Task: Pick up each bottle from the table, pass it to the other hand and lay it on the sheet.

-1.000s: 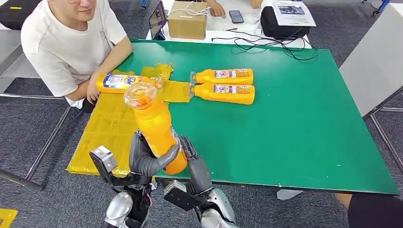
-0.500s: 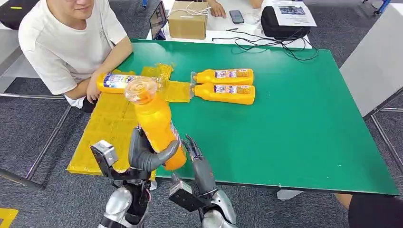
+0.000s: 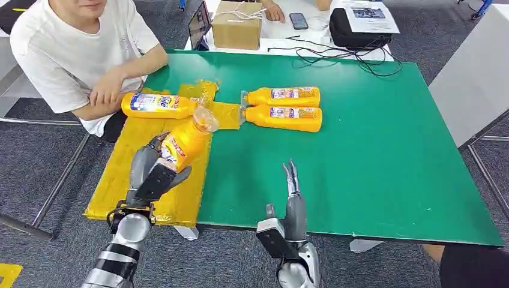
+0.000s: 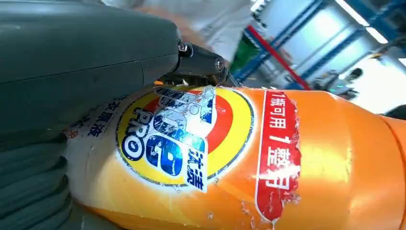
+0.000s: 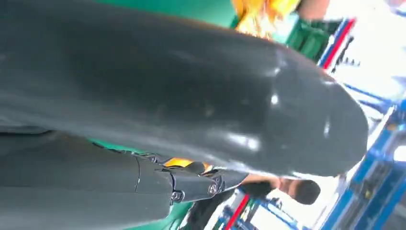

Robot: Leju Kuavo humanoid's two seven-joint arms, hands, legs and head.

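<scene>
My left hand (image 3: 148, 171) grips an orange bottle (image 3: 185, 141) over the yellow sheet (image 3: 132, 162), its clear cap pointing away and to the right. Up close, the bottle's label (image 4: 186, 139) sits against my left hand (image 4: 72, 72). A second orange bottle (image 3: 157, 104) lies on the sheet's far part. Two more orange bottles (image 3: 282, 96) (image 3: 283, 117) lie side by side on the green table (image 3: 360, 150). My right hand (image 3: 294, 201) is open and empty above the table's near edge, fingers straight. The thick thumb of my right hand (image 5: 191, 96) shows close up.
A person in a white shirt (image 3: 72, 54) sits at the table's left side, a hand (image 3: 108, 90) resting near the sheet's far bottle. A cardboard box (image 3: 237, 24), a phone (image 3: 298, 21) and a black bag (image 3: 360, 27) stand behind the table.
The bottle has passed to my left hand alone and swung left and down over the sheet. My right hand has let go and drawn back right. The person's hand is still near the far bottle.
</scene>
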